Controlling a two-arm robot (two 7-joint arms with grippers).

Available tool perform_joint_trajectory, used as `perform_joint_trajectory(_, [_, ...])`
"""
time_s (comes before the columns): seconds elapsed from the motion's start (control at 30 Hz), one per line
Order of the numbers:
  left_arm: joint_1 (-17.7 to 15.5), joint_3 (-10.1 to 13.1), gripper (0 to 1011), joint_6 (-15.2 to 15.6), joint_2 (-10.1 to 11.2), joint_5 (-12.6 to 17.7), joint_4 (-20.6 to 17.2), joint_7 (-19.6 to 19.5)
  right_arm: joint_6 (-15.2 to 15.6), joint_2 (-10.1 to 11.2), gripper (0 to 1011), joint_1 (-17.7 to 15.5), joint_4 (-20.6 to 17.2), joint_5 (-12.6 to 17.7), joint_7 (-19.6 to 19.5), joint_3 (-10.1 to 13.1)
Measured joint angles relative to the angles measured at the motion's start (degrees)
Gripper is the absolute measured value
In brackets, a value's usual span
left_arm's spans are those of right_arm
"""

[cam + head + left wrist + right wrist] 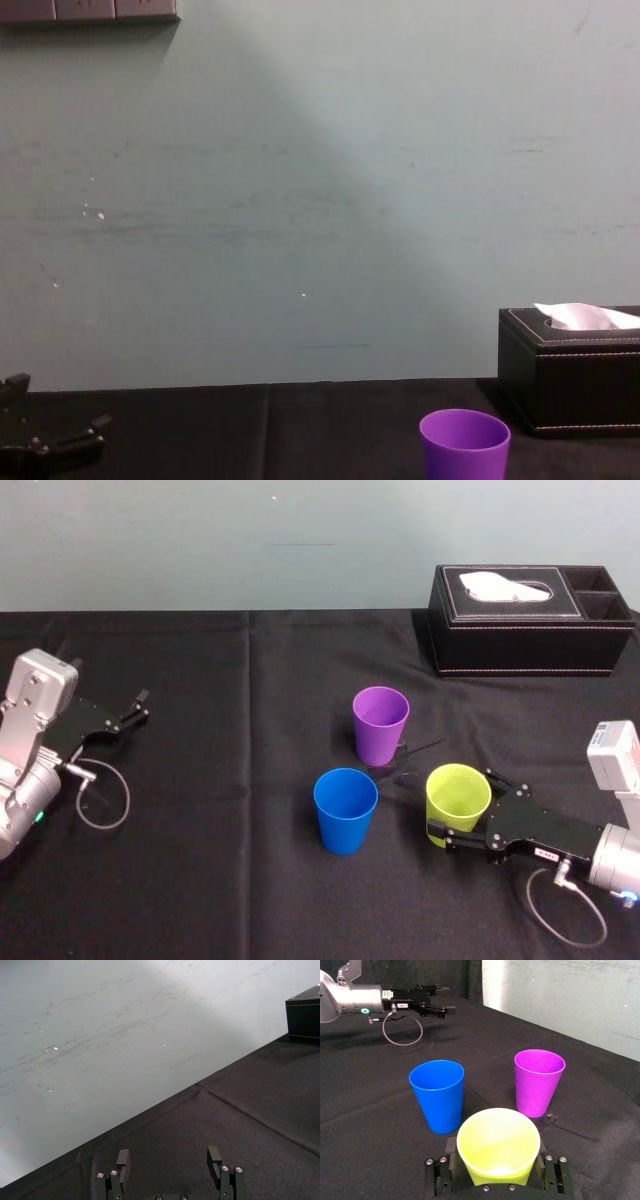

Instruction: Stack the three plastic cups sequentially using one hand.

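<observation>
Closing the right gripper on the yellow-green cup, jaws around but not yet gripping it, toward the near right edge of the table. Just beside it at mid-table, blue cup and purple cup, upright, apart, all three empty. Judged barely begun: first cup about to be gripped, no nesting done, two placements left. Parked by the left edge, jaws spread: left gripper. At the far right corner, tissue box holding white tissue.

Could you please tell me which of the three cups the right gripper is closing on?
The yellow-green cup, between the right gripper's fingers; the blue cup and purple cup stand free beside it.
</observation>
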Motion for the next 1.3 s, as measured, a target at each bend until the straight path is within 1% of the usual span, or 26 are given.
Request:
perform_joint_trajectory(0.07, [0.00, 0.00, 1011, 0.00, 0.00, 0.00, 0.00, 0.00, -0.01, 0.03, 890, -0.02, -0.03, 0.01, 0.00, 0.01])
perform_joint_trajectory(0.1, [0.00, 0.00, 1011, 0.00, 0.00, 0.00, 0.00, 0.00, -0.02, 0.03, 890, -0.02, -0.04, 0.02, 0.00, 0.01])
perform_joint_trajectory(0.13, [0.00, 0.00, 1011, 0.00, 0.00, 0.00, 0.00, 0.00, -0.02, 0.04, 840, -0.03, -0.04, 0.02, 0.00, 0.02])
perform_joint_trajectory(0.23, [0.00, 0.00, 1011, 0.00, 0.00, 0.00, 0.00, 0.00, -0.03, 0.06, 776, -0.05, -0.07, 0.03, 0.00, 0.04])
perform_joint_trajectory(0.5, [0.00, 0.00, 1011, 0.00, 0.00, 0.00, 0.00, 0.00, -0.06, 0.10, 739, -0.08, -0.12, 0.07, 0.01, 0.08])
perform_joint_trajectory(0.93, [0.00, 0.00, 1011, 0.00, 0.00, 0.00, 0.00, 0.00, -0.09, 0.12, 741, -0.42, -0.46, 0.16, -0.34, 0.35])
perform_joint_trajectory(1.0, [0.00, 0.00, 1011, 0.00, 0.00, 0.00, 0.00, 0.00, 0.48, 0.08, 741, -2.07, -2.25, 0.61, -2.65, 1.66])
perform_joint_trajectory(1.03, [0.00, 0.00, 1011, 0.00, 0.00, 0.00, 0.00, 0.00, 0.48, 0.08, 741, -2.07, -2.25, 0.61, -2.65, 1.66])
perform_joint_trajectory(1.1, [0.00, 0.00, 1011, 0.00, 0.00, 0.00, 0.00, 0.00, 1.25, 0.36, 741, -3.69, -4.42, 1.26, -4.32, 2.87])
perform_joint_trajectory(1.13, [0.00, 0.00, 1011, 0.00, 0.00, 0.00, 0.00, 0.00, 1.99, 0.76, 741, -4.88, -6.23, 1.80, -5.39, 3.93])
perform_joint_trajectory(1.17, [0.00, 0.00, 1011, 0.00, 0.00, 0.00, 0.00, 0.00, 1.99, 0.76, 741, -4.88, -6.23, 1.80, -5.39, 3.93])
perform_joint_trajectory(1.23, [0.00, 0.00, 1011, 0.00, 0.00, 0.00, 0.00, 0.00, 4.16, 1.60, 739, -6.88, -9.86, 3.06, -7.22, 5.89])
perform_joint_trajectory(1.27, [0.00, 0.00, 1011, 0.00, 0.00, 0.00, 0.00, 0.00, 4.16, 1.60, 741, -6.88, -9.86, 3.06, -7.22, 5.89])
perform_joint_trajectory(1.3, [0.00, 0.00, 1011, 0.00, 0.00, 0.00, 0.00, 0.00, 5.48, 2.04, 741, -7.52, -11.50, 3.83, -7.84, 6.74])
